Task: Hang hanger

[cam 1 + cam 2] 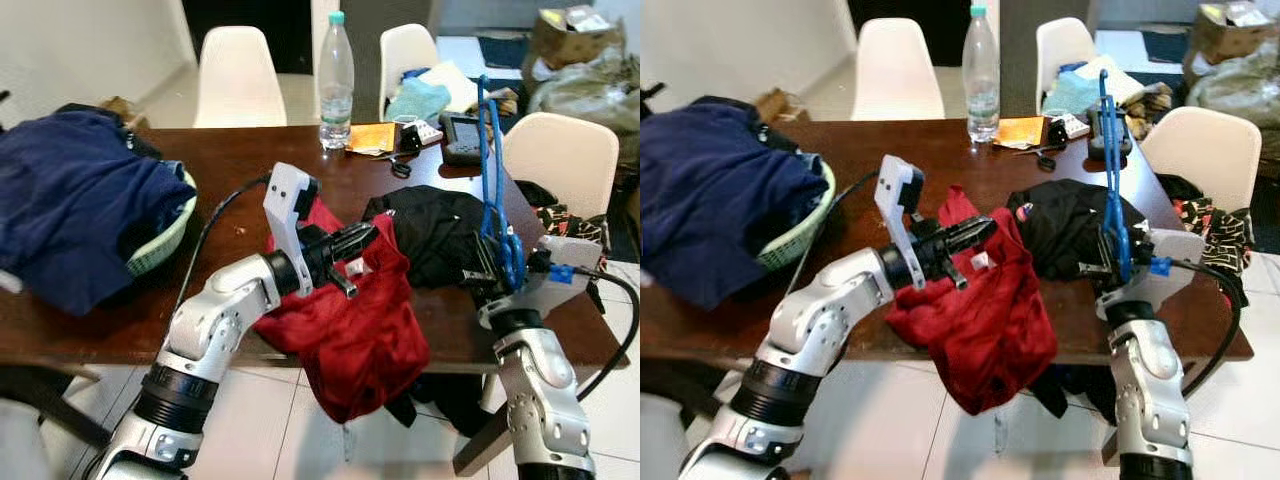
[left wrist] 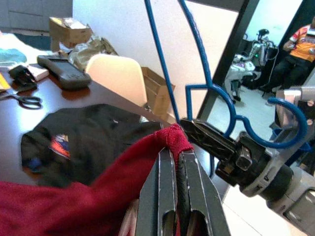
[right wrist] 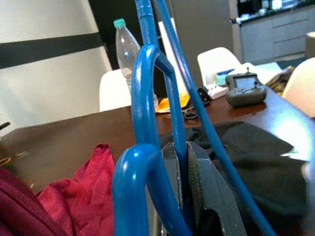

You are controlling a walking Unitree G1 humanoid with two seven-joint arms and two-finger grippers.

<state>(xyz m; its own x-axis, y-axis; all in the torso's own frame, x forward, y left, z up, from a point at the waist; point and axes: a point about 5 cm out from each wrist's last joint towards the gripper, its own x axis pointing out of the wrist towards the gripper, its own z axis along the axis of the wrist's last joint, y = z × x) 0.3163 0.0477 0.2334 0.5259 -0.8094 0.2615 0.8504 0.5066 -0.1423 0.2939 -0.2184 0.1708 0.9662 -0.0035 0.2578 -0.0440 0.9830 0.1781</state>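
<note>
Left wrist view has my left claw point(image 2: 178, 147) pinching the red shirt point(image 1: 350, 320) beside the blue hanger point(image 1: 1110, 160), clamped upright in my right claw point(image 1: 1118, 262) at four o'clock over the desk point(image 1: 250, 170): threading and hanging remain, I judge.

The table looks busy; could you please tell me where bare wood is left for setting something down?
On the table, bare wood lies between the laundry basket and the water bottle, reaching the red garment. The far right end is crowded by scissors, a controller and the black garment.
</note>
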